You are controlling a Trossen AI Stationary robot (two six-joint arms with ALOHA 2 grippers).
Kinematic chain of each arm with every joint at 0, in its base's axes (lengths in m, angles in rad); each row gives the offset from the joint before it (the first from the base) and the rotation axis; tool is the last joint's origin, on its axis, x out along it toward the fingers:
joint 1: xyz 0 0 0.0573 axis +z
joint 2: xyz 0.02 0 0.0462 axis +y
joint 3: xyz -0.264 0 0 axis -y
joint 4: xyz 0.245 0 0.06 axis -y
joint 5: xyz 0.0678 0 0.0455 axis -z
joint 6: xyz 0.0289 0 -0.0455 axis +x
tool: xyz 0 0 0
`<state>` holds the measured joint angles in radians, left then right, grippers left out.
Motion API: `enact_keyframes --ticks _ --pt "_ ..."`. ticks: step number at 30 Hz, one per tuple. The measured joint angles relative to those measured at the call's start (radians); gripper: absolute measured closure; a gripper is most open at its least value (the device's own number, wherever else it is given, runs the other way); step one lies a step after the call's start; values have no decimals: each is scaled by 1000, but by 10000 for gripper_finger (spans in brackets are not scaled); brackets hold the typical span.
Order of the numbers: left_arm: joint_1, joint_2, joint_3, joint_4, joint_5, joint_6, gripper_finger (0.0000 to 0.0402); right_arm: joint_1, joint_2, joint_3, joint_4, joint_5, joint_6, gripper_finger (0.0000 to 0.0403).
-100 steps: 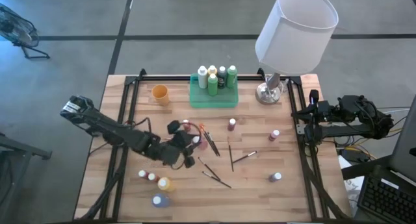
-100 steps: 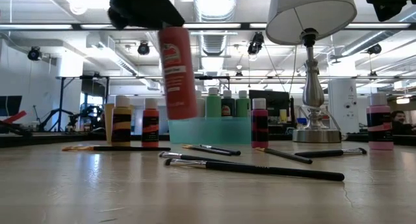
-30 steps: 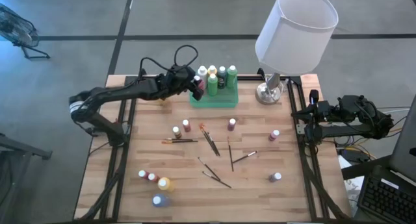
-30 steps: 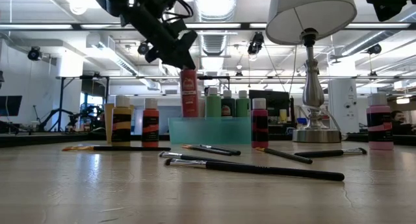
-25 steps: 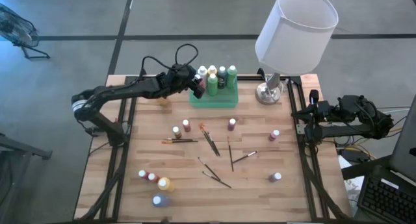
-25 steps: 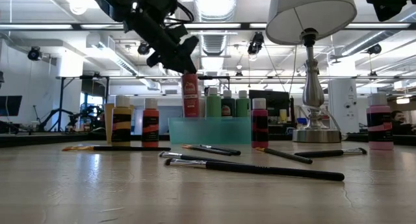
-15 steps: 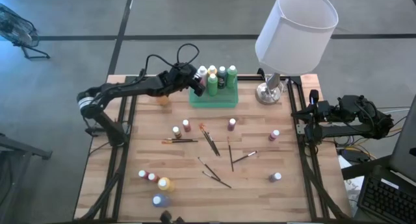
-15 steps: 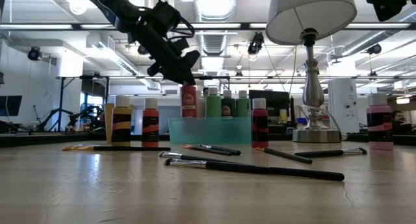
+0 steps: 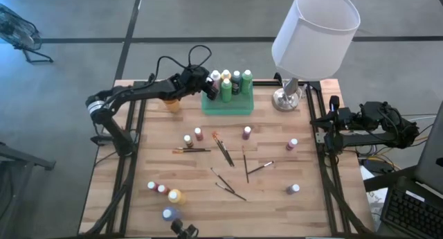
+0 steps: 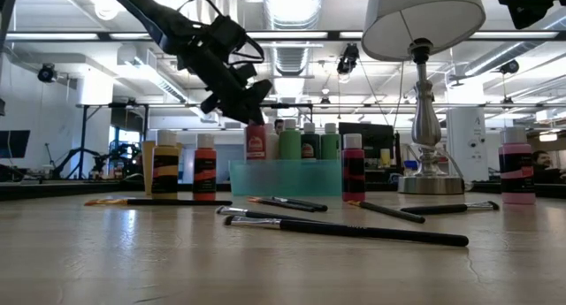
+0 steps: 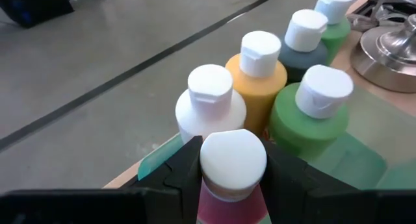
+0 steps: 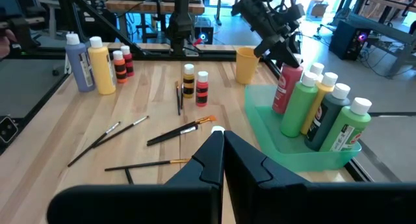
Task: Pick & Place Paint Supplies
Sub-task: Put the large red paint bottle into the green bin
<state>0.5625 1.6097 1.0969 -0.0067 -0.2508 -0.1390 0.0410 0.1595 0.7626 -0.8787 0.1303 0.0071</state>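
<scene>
My left gripper (image 9: 205,86) is over the left end of the green tray (image 9: 239,107), shut on a red paint bottle (image 10: 256,143) with a pale cap (image 11: 233,160). The bottle's lower end is down behind the tray's wall. White (image 11: 209,107), yellow (image 11: 257,74), dark green (image 11: 304,45) and two green bottles (image 11: 312,113) stand in the tray beside it. More bottles (image 9: 199,134) and dark-handled brushes (image 9: 223,149) lie on the table. My right gripper (image 12: 221,146) is shut with nothing in it, at the table's right edge (image 9: 331,121). My left gripper pinches the red bottle at its top, beside the pale cap (image 11: 208,175), between its two fingers (image 11: 286,175). The fingers come from the table's left, slanting down. The bottle hangs upright, its lower end inside the tray; whether it rests on the tray's floor I cannot tell.
An orange cup (image 9: 171,102) stands just left of the tray, under my left arm. A lamp with a white shade (image 9: 315,31) and metal base (image 9: 285,98) stands right of the tray. Loose bottles stand at the near left (image 9: 168,213) and right (image 9: 294,189).
My left gripper has sunk toward the tray with the red bottle. The bottle has stayed upright, and its lower part has gone down behind the tray's wall, next to the white bottle.
</scene>
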Motion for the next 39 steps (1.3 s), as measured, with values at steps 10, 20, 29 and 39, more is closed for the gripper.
enact_keyframes --ticks 10,20,29,39 --pt "13 15 1 5 1 0 268 0 0 0 0 0 0 394" --pt "29 15 -4 2 -4 5 268 0 0 0 0 0 0 394" --pt "30 15 -4 -2 -4 12 268 0 0 0 0 0 0 394" --pt "31 15 -4 -6 -4 12 268 0 0 0 0 0 0 394"
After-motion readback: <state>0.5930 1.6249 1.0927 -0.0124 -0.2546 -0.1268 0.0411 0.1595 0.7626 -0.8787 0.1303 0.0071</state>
